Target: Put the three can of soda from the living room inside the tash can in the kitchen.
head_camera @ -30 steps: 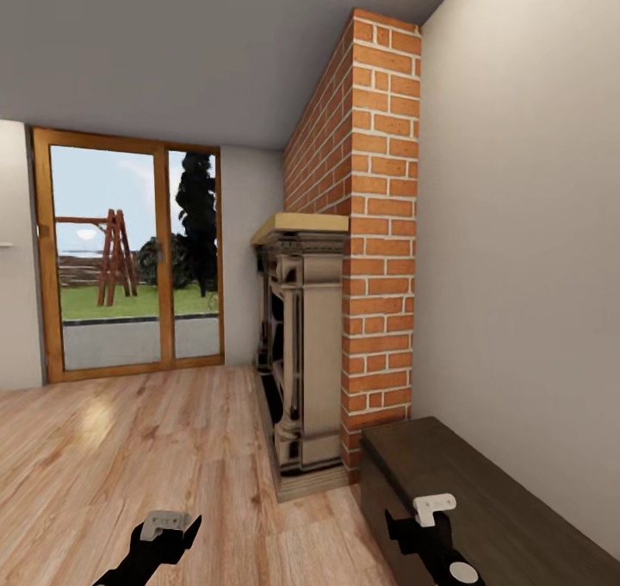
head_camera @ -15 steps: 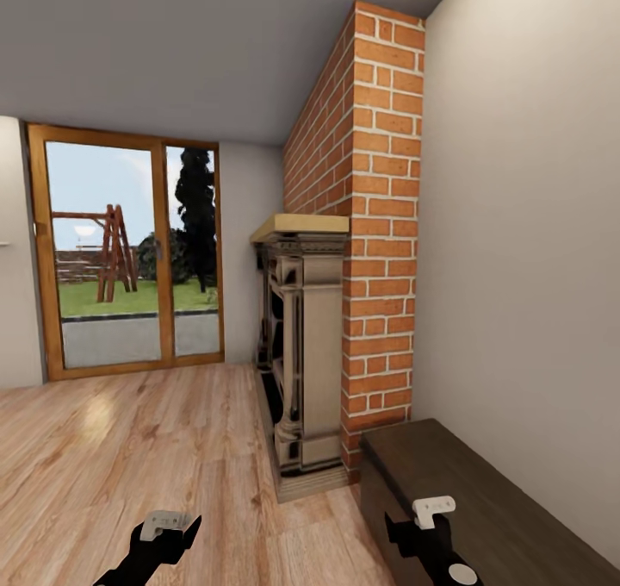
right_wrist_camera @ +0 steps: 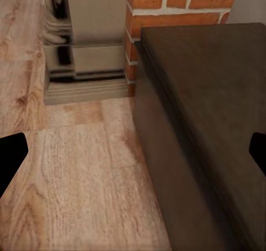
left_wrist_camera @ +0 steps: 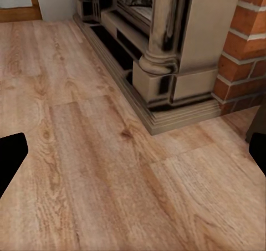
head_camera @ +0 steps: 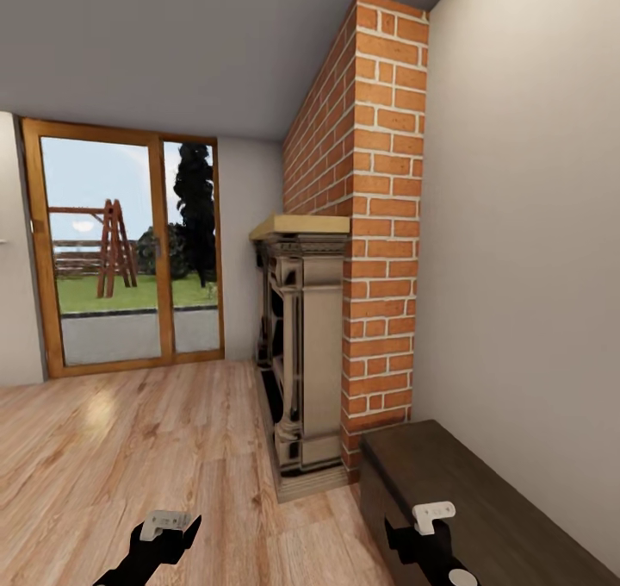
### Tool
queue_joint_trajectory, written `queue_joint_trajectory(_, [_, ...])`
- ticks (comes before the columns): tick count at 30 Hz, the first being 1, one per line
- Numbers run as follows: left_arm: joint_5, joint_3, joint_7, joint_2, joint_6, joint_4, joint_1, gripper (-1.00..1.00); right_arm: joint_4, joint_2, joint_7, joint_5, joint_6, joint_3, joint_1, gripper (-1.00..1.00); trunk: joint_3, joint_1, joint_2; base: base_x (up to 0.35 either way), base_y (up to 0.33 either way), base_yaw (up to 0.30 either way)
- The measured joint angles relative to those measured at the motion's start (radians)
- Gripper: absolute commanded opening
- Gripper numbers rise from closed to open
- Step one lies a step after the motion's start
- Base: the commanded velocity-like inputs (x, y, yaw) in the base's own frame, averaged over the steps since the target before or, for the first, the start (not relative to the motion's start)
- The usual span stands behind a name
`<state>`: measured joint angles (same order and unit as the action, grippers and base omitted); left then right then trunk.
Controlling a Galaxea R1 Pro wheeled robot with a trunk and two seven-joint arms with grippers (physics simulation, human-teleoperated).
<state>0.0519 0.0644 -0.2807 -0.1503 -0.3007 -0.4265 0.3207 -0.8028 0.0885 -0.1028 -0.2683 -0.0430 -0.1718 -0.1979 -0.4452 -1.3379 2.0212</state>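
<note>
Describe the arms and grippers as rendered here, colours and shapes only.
Head view: both arms are matte black with angular, faceted shells. The left gripper carries a small pale grey-white block on top; the right gripper has a similar white block, plus a round white disc further back on the wrist. In the wrist views the fingertips read as plain black, flat-sided pads. No cables or markings visible.

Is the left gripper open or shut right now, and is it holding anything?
Open and empty. In the left wrist view the left gripper has its fingertips far apart at the picture's edges, with bare wooden floor between them.
</note>
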Motion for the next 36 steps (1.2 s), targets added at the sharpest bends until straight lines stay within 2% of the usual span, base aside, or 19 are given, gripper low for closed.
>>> queue_joint_trajectory(11, [-0.001,-0.001,0.0,0.0,-0.025,0.0,0.0,1.0,0.006,-0.005,0.0,0.001,0.0,0.0,0.0,1.0,0.018,0.042,-0.077,0.0,0.0,0.001])
queue_joint_trajectory(15, [-0.002,-0.002,0.0,0.0,-0.038,0.002,0.0,1.0,0.031,-0.02,0.0,0.001,0.001,0.0,0.0,1.0,0.025,0.057,-0.105,0.0,0.0,0.039])
queue_joint_trajectory(23, [-0.002,-0.003,0.0,0.0,-0.085,0.077,0.0,1.0,0.045,-0.033,0.0,0.003,0.003,0.001,0.001,1.0,0.038,0.088,-0.161,0.0,0.0,0.057])
queue_joint_trajectory(26, [-0.004,-0.003,0.0,0.0,-0.09,0.088,0.0,1.0,0.065,-0.052,0.0,0.003,0.009,0.001,0.001,1.0,0.043,0.1,-0.182,0.0,0.0,0.063])
queue_joint_trajectory(30, [-0.006,-0.004,0.0,0.0,-0.092,0.094,0.0,1.0,0.101,-0.068,0.0,0.017,0.035,0.001,0.001,1.0,0.05,0.115,-0.21,0.0,0.0,0.064])
queue_joint_trajectory(36, [-0.006,-0.013,0.0,0.0,-0.124,0.162,-0.001,1.0,0.14,-0.081,-0.001,0.049,0.067,0.001,0.002,1.0,0.06,0.138,-0.252,0.0,0.0,0.065])
